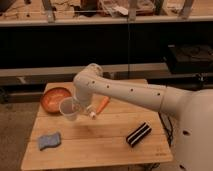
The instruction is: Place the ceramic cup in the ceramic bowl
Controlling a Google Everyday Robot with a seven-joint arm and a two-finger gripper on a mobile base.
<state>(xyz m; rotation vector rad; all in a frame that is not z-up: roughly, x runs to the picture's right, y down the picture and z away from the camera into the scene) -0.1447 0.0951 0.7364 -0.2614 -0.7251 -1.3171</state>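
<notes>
The ceramic cup [68, 109] is a pale handleless cup held tilted above the wooden table [100, 142], its mouth facing left. My gripper [78, 106] is shut on the ceramic cup from the right side, at the end of the white arm [130, 92]. The ceramic bowl [53, 98] is orange-brown and shallow, at the table's back left, just left of and behind the cup. The cup's rim sits close to the bowl's right edge, apart from it.
An orange carrot [102, 104] lies right of the gripper. A blue sponge [49, 141] lies at the front left. A black-and-white striped block [138, 134] lies at the front right. Dark shelves [110, 30] stand behind the table.
</notes>
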